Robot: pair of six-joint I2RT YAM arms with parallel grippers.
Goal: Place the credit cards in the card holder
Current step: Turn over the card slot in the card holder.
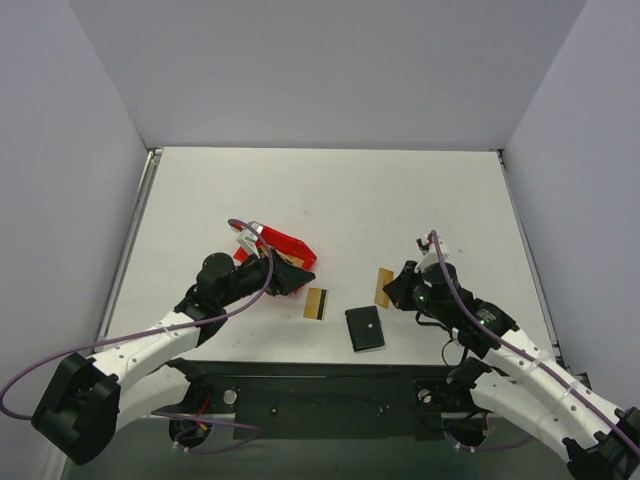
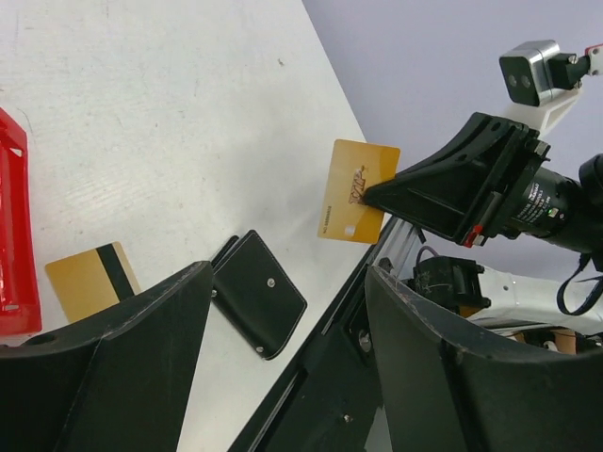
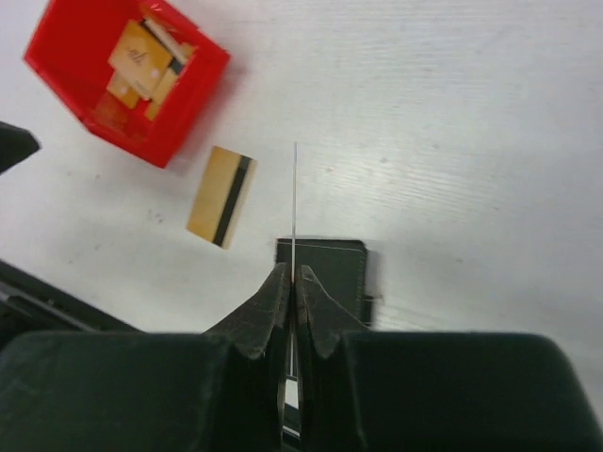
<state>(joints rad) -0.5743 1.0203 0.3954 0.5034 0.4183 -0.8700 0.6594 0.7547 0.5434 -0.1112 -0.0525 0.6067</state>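
The closed black card holder (image 1: 365,328) lies flat near the table's front edge; it also shows in the left wrist view (image 2: 259,292) and the right wrist view (image 3: 330,268). My right gripper (image 1: 393,289) (image 3: 292,275) is shut on a gold credit card (image 1: 384,287), held upright just above and to the right of the holder; the card is face-on in the left wrist view (image 2: 356,191) and edge-on in the right wrist view (image 3: 295,193). Another card with a dark stripe (image 1: 316,303) (image 2: 89,278) (image 3: 221,195) lies on the table left of the holder. My left gripper (image 1: 298,276) (image 2: 287,282) is open and empty.
A red plastic bin (image 1: 283,247) (image 3: 71,71) sits beside my left gripper, with several more gold cards (image 3: 141,61) inside; its edge shows in the left wrist view (image 2: 14,226). The black mounting rail (image 1: 320,385) runs along the near edge.
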